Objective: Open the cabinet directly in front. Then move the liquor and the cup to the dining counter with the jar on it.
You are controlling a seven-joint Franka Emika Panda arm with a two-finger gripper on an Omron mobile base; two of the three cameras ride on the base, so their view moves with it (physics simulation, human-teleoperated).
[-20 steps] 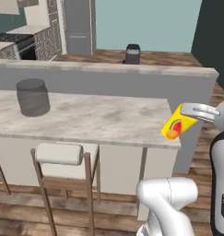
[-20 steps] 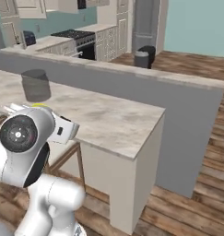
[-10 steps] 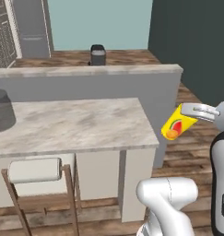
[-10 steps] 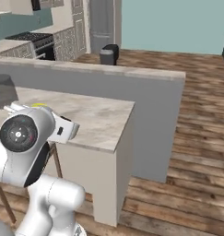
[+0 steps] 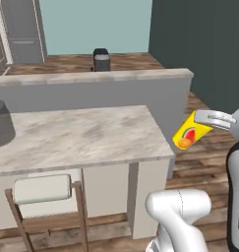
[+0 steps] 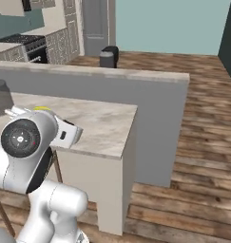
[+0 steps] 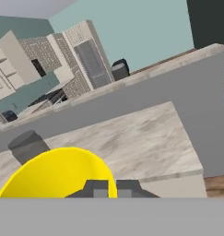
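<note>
Our tool (image 5: pixel 202 119) is clamped on the smooth yellow cup (image 5: pixel 189 133), tilted, beside the marbled slab bench (image 5: pixel 81 135); cylindrical smoky jar (image 5: pixel 1 123) at its far end.

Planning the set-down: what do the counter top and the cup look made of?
Counter: looks like polished stone, marble or similar, going by the beige-grey veining and faint sheen; could be laminate. Cup, held in the gripper: smooth, uniform yellow with a printed red-orange mark, probably plastic or glazed ceramic; can't tell which.
</note>
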